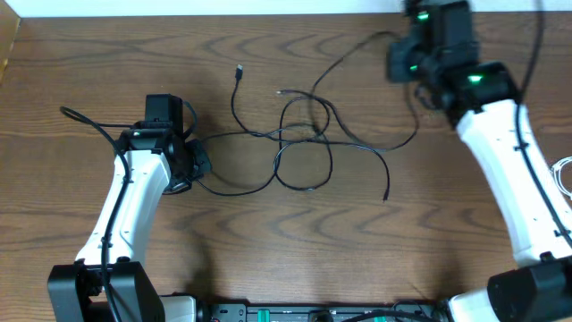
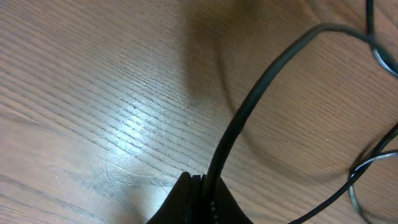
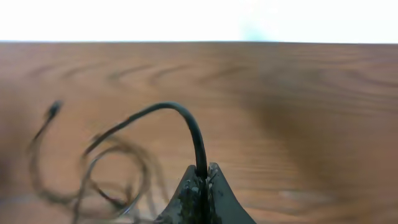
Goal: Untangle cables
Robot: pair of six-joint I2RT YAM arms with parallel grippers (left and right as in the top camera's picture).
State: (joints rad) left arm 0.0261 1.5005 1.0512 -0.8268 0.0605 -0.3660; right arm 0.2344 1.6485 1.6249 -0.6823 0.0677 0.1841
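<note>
The long thin black cable (image 1: 279,134) lies on the brown wood-grain table (image 1: 295,259), piled into several overlapping loops that form a knot near the table's centre. From this knot one strand runs up-left to a small black plug (image 1: 239,70) lying free. Another strand runs right and then down to a free end (image 1: 386,195). A third strand arcs up-right from the knot to the right gripper (image 1: 399,61), and a fourth runs left to the left gripper (image 1: 198,164). The overhead view does not resolve either set of jaws. The left wrist view shows the left gripper (image 2: 202,183) clamped closed on the black cable just above the tabletop. The right wrist view shows the right gripper (image 3: 202,177) pinched closed on the cable, which rises from the fingers and curves back towards the blurred knot. A thin white cable (image 1: 563,174) appears only in the overhead view, well to the right of the knot. It is cut off by the frame edge beyond the white right arm (image 1: 509,170).
</note>
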